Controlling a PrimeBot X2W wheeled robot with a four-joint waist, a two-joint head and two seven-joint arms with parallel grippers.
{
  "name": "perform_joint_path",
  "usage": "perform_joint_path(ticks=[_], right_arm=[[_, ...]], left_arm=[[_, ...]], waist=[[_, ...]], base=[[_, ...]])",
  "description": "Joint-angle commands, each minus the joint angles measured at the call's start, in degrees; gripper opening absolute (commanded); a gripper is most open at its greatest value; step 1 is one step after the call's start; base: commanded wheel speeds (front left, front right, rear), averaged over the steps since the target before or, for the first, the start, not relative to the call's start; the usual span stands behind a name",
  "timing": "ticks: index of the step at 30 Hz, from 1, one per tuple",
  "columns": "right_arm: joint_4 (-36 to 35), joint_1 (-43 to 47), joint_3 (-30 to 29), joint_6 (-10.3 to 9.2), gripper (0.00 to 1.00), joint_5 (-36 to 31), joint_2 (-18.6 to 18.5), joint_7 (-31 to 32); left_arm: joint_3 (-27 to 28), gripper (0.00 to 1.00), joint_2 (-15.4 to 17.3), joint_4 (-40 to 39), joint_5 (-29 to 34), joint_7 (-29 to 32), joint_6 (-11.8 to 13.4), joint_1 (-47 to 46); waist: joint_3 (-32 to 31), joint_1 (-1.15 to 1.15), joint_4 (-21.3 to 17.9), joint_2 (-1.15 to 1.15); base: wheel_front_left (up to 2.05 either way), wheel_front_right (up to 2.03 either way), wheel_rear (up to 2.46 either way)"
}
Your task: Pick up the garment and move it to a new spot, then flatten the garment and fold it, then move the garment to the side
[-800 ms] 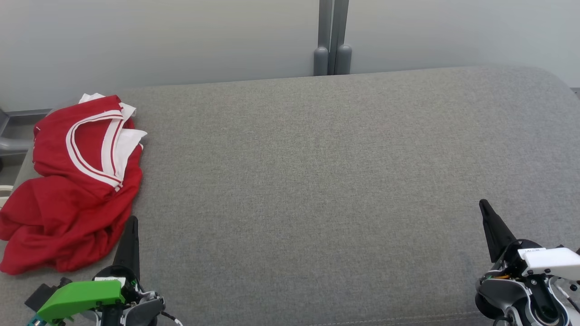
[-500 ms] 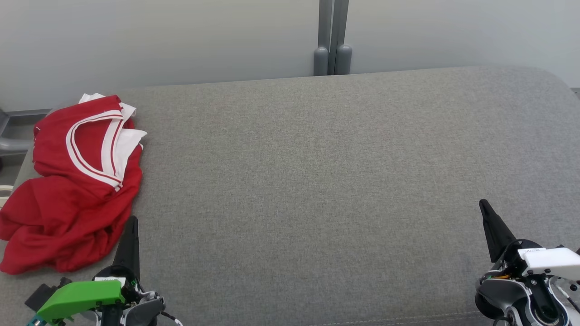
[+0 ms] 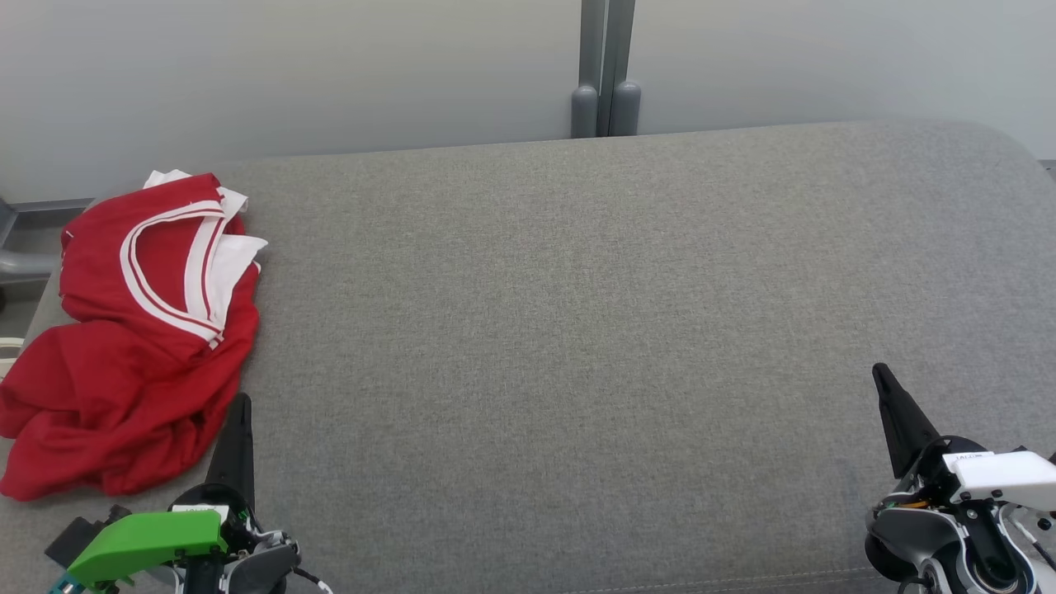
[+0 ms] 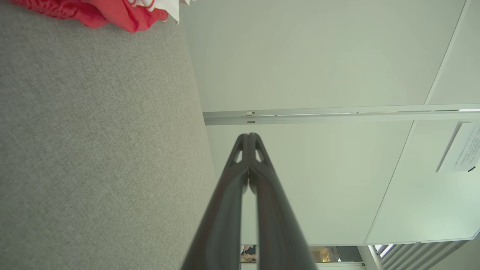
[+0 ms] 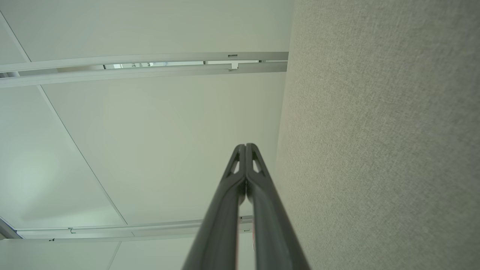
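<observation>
A crumpled red garment (image 3: 132, 346) with white striped trim lies heaped on a grey fabric-covered bench (image 3: 577, 330). It is just ahead of the left pincer (image 3: 240, 402) and to that pincer's left. The left pincer's two long dark fingers are pressed together, holding nothing, with the tip just beside the cloth's edge. The right pincer (image 3: 879, 371), also pressed together and empty, is far across the bench, well apart from the garment.
</observation>
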Motion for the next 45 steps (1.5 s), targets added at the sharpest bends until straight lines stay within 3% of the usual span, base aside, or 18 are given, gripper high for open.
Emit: perform_joint_path(ticks=[1, 4, 5, 22, 38, 45], right_arm=[[0.07, -0.46, -0.04, 0.02, 0.0, -0.1, -0.11, 0.05], [0.07, -0.46, -0.04, 0.02, 0.0, -0.1, -0.11, 0.05], [0.14, 0.07, 0.01, 0.0, 1.0, 0.0, 0.03, -0.01], [0.33, 2.03, 3.01, -0.02, 1.0, -4.14, 0.48, -4.8], [-4.5, 2.43, 5.03, -0.01, 1.0, -20.23, 0.33, -9.22], [-7.13, 2.66, 6.2, 0.0, 1.0, -28.93, 0.28, -11.05]], left_arm=[[0.18, 0.0, 0.01, 0.08, 0.09, 0.07, -0.16, -0.8], [0.18, 0.0, 0.01, 0.08, 0.09, 0.08, -0.16, -0.8], [-0.05, 1.0, 0.0, 0.12, -0.01, -0.02, 0.01, 0.07], [-2.4, 1.0, -0.09, -1.08, 4.44, -3.22, 0.24, 1.88], [-3.85, 1.0, -0.03, -5.75, 21.19, -6.11, 2.5, 1.35], [-4.78, 1.0, 0.0, -7.42, 31.4, -7.29, 3.84, 1.35]], waist=[[0.0, 0.0, 0.0, 0.0], [0.0, 0.0, 0.0, 0.0], [0.0, 0.0, 0.0, 0.0], [-0.01, 0.0, 0.01, 0.0], [0.08, 0.0, 0.19, 0.0], [0.12, 0.0, 0.3, 0.0]], base=[[0.0, 0.0, 0.0], [0.0, 0.0, 0.0], [0.0, 0.0, 0.0], [0.0, 0.0, 0.0], [0.0, 0.0, 0.0], [0.0, 0.0, 0.0]])
